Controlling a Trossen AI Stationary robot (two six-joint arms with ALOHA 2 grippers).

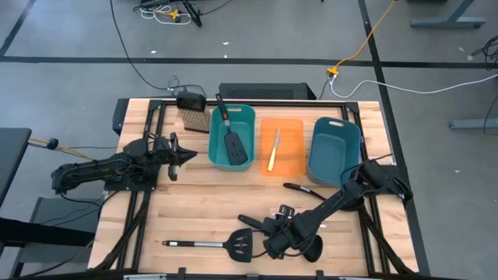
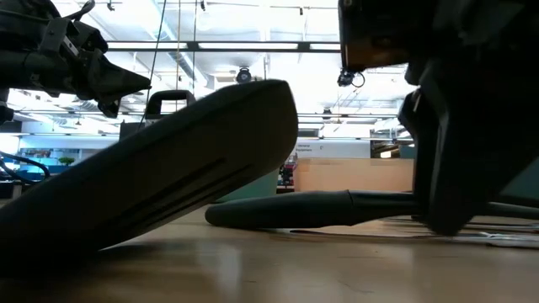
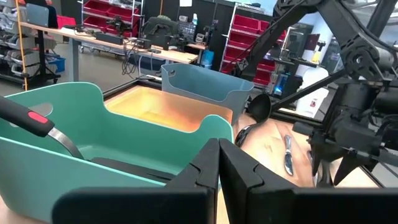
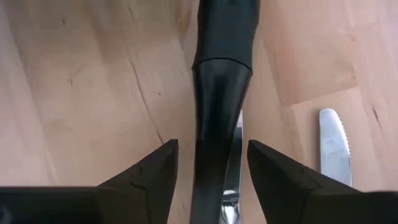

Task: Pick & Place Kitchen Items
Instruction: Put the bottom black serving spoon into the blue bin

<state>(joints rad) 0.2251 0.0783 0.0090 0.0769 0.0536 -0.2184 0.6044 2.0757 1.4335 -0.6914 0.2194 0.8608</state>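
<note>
My right gripper (image 4: 211, 149) points steeply down near the table's front edge (image 1: 274, 237). Its open fingers stand on either side of a long black ladle handle (image 4: 221, 81) without plainly touching it. A slim silver knife (image 4: 235, 155) lies partly under that handle, and a second knife (image 4: 333, 149) lies beside it on the wood. A steel-handled black spatula (image 1: 210, 245) lies flat to the left. The red-and-black-handled spatula (image 1: 232, 136) rests in the teal bin (image 1: 250, 117). A yellow-handled knife (image 1: 274, 152) lies in the orange bin (image 1: 292, 132). My left gripper (image 1: 187, 155) waits shut, held level at the table's left.
A blue-grey bin (image 1: 334, 152) stands right of the orange one. A tan grater (image 1: 194, 118) sits at the far left, beside the teal bin. Another black ladle (image 1: 305, 189) lies in front of the blue-grey bin. Bare wood spreads across the table's middle and left.
</note>
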